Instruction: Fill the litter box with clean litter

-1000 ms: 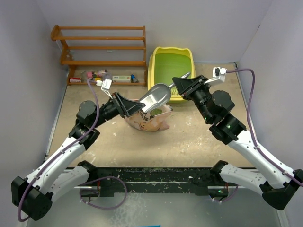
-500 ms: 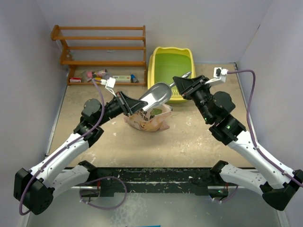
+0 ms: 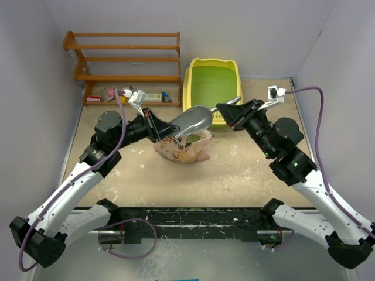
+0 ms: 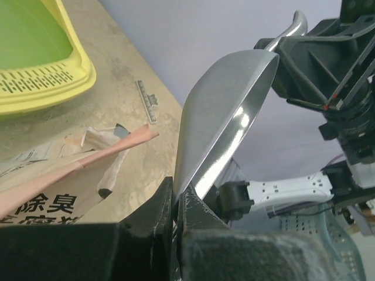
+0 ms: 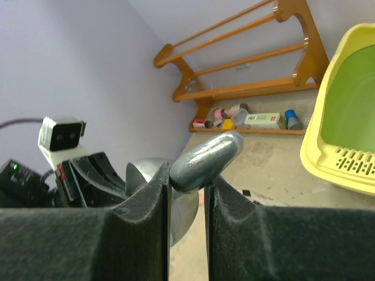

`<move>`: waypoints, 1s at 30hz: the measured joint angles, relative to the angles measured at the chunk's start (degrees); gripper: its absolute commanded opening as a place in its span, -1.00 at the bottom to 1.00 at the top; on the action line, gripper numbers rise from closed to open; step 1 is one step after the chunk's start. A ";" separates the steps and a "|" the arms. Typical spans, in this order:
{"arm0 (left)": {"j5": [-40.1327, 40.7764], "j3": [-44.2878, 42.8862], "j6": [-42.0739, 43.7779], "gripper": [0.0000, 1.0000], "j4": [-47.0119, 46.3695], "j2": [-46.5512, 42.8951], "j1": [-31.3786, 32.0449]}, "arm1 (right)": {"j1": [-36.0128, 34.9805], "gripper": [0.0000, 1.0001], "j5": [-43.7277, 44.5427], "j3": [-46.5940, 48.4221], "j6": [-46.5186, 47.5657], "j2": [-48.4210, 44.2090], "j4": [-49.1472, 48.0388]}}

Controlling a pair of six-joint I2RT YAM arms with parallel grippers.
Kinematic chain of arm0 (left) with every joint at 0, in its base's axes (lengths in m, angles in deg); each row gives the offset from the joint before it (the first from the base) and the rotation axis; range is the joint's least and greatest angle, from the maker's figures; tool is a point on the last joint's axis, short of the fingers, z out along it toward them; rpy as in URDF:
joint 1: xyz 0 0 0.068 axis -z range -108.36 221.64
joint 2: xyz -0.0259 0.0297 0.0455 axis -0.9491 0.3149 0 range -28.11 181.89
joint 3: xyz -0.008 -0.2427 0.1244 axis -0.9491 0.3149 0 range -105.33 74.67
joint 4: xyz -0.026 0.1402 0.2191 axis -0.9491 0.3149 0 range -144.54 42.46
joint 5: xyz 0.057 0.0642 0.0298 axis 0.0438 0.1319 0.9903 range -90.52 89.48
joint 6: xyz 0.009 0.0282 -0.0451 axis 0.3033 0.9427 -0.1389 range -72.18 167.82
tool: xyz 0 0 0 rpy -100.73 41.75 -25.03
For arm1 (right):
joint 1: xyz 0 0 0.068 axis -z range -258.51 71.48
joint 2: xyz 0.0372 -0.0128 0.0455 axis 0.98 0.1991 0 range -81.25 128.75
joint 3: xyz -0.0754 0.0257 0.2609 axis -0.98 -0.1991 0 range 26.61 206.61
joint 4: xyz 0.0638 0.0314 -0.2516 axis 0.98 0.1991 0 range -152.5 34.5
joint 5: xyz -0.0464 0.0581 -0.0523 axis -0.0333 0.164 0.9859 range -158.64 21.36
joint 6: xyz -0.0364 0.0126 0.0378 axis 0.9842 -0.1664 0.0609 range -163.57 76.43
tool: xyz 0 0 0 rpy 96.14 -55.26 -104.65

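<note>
Pinching the scoop (image 3: 193, 120), right gripper (image 3: 222, 109) on handle, left gripper (image 3: 168, 130) on lip; litter box (image 3: 188, 82) just beyond, toward the table's (image 3: 246, 170) far edge.

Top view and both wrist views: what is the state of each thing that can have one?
litter box: floor bare, no litter seen.
scoop: held over the bag, bowl looks empty.
bag: open at the top.
left gripper: shut on the scoop's rim.
right gripper: shut on the scoop's handle.
</note>
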 measured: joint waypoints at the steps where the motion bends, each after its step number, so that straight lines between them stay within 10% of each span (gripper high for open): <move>1: -0.85 -0.55 0.98 -1.00 1.20 0.24 -0.04 | 0.07 -0.79 -0.94 -0.20 0.61 -0.79 0.85; 13: -12.66 1.95 8.55 -1.00 5.01 3.23 -2.14 | -0.68 -0.31 -9.40 -10.91 8.07 -12.87 17.00; 23: -16.90 20.09 -12.02 -1.00 -24.74 0.76 -2.97 | -0.68 -0.12 -9.46 -13.94 8.44 -18.43 20.94; 30: -17.03 22.01 -20.02 -1.00 -29.20 -2.93 -2.97 | -0.68 0.19 -12.76 -14.27 8.85 -19.85 22.32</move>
